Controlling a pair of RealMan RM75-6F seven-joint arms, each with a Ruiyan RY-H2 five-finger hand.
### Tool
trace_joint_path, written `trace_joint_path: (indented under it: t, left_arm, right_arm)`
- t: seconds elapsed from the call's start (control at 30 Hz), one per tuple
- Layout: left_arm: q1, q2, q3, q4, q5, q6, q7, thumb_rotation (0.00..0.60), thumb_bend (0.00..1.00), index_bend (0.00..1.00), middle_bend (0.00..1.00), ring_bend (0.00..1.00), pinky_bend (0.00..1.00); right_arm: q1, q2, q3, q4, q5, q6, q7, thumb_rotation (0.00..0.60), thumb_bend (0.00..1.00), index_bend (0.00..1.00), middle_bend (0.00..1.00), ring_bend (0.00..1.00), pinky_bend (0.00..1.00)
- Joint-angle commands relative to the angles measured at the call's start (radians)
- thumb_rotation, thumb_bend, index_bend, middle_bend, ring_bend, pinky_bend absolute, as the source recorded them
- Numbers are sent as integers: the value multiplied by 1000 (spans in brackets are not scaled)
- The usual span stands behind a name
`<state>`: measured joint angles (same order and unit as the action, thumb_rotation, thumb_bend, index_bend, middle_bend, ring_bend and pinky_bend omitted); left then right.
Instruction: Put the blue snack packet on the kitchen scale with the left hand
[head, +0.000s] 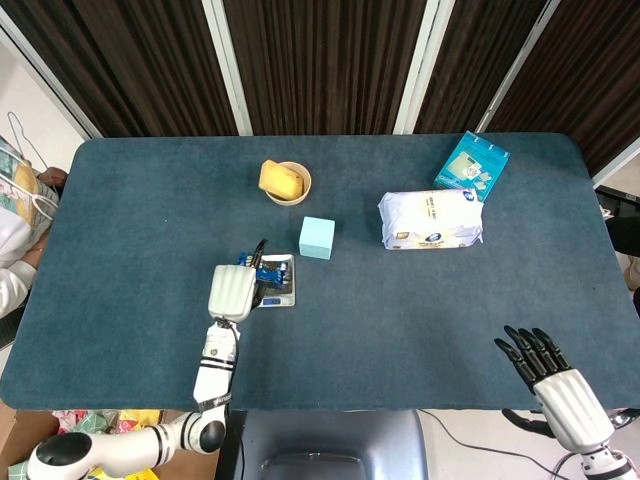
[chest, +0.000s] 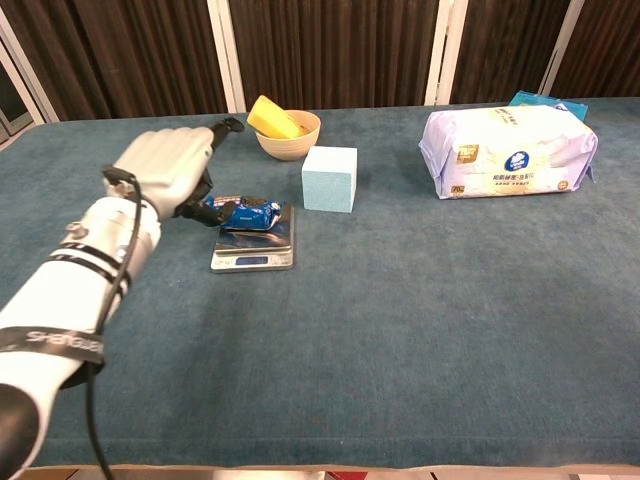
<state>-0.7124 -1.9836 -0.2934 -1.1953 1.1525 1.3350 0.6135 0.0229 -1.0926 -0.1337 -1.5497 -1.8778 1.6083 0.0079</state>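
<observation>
Your blue snack packet is lying on the kitchen scale, overhanging its left edge. Your left hand is hovering beside it, fingers seemingly loosened; brushing that overhang could drag it onto the counter.

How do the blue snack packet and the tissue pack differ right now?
The blue snack packet is small, dark blue and crinkled; the tissue pack is large, white and smooth. The packet lies on the kitchen scale beside the left hand; the tissue pack sits on the table. Both are soft wrapped packs.
</observation>
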Motion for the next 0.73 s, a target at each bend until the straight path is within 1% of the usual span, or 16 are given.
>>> trace_joint_path:
  t: [0.03,0.07,0.1,0.13,0.17,0.2,0.23,0.3,0.33,0.4,0.47,0.5,0.57,0.73]
  left_arm:
    - [160,240,152,-276,143,156,-24,600,330,88,957,999,1000]
    - [188,289,184,-318,164,168,-46,600,329,72,872,957,981]
    - [217,342,221,-359,177,171,-71,600,328,40,683,778,851]
    - [253,414,272,-408,191,170,-104,600,328,24,544,611,720]
    - [279,465,311,-435,213,176,-133,600,329,6,331,334,486]
    - [307,509,349,-447,244,196,-172,600,331,0,131,98,263]
    - [355,546,392,-445,290,251,-225,600,333,0,40,16,160]
    - [436,564,442,-389,370,368,-301,600,335,0,0,0,95]
    - [486,562,466,-318,413,440,-350,600,337,0,0,0,81]
    - [556,553,478,-203,413,503,-430,600,343,0,0,0,66]
    - [579,556,477,-163,393,489,-483,600,344,0,0,0,46]
    - [576,570,482,-162,401,472,-498,600,342,0,0,0,36]
    - [576,590,473,-171,406,455,-542,600,335,0,0,0,29]
    - [587,593,451,-168,423,436,-535,600,332,0,0,0,30]
  right_arm:
    - [-1,-2,-1,-2,-4,0,-7,600,193,0,0,0,0]
    - [-1,-4,-1,-3,-5,0,-12,600,193,0,0,0,0]
    - [-1,-6,-1,-3,-6,-2,-18,600,193,0,0,0,0]
    - [-1,-9,-2,-5,-7,-6,-24,600,193,0,0,0,0]
    - [-1,-11,-3,-6,-8,-9,-30,600,193,0,0,0,0]
    - [-1,-12,-3,-8,-8,-13,-37,600,193,0,0,0,0]
    - [-1,-15,-4,-12,-7,-17,-42,600,193,0,0,0,0]
    - [-3,-20,-4,-15,-9,-18,-54,600,193,0,0,0,0]
    - [-4,-22,-5,-16,-13,-16,-62,600,193,0,0,0,0]
    - [-6,-25,-6,-16,-20,-11,-65,600,193,0,0,0,0]
    - [-8,-30,-1,-17,-14,-7,-72,600,193,0,0,0,0]
    - [-9,-33,1,-17,-11,-8,-78,600,193,0,0,0,0]
    - [-8,-35,1,-22,-9,-16,-85,600,193,0,0,0,0]
    - [-7,-33,-2,-21,-12,-18,-86,600,193,0,0,0,0]
